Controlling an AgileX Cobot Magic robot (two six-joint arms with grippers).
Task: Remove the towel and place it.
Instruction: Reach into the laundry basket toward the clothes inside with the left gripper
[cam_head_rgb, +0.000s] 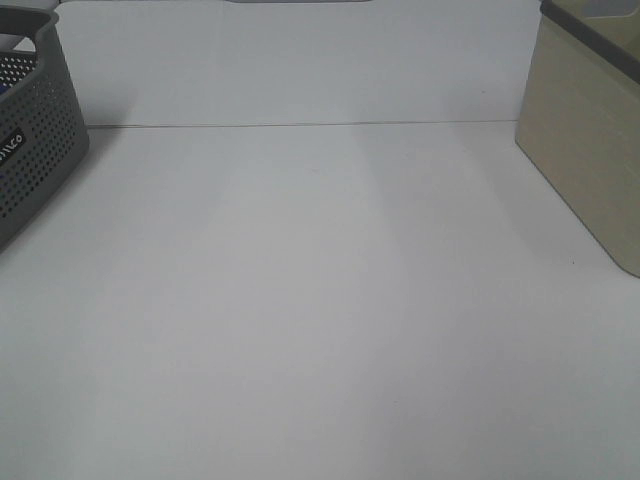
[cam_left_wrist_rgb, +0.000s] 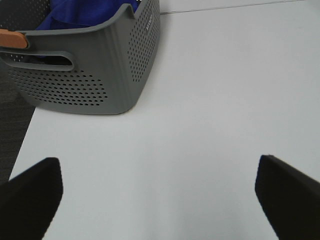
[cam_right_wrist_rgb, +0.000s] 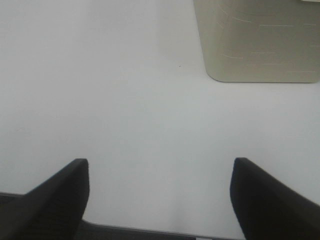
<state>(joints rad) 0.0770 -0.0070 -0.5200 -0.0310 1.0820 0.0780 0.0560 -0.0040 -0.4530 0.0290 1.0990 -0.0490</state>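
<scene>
The towel (cam_left_wrist_rgb: 82, 12) is a deep blue cloth bunched inside the grey perforated basket (cam_left_wrist_rgb: 100, 75), seen in the left wrist view; only its top folds show over the rim. In the high view the basket (cam_head_rgb: 30, 140) sits at the far left edge. My left gripper (cam_left_wrist_rgb: 157, 195) is open above bare table, some way short of the basket, with nothing between its black fingers (cam_left_wrist_rgb: 32, 192). My right gripper (cam_right_wrist_rgb: 160, 200) is open too, over the table near its front edge, empty. Neither arm shows in the high view.
A beige bin (cam_head_rgb: 590, 130) stands at the right side of the white table (cam_head_rgb: 320, 300), also seen as the beige bin (cam_right_wrist_rgb: 260, 42) in the right wrist view. An orange tab (cam_left_wrist_rgb: 10, 37) sits on the basket's rim. A dark floor strip (cam_left_wrist_rgb: 12, 120) lies beyond the table's edge.
</scene>
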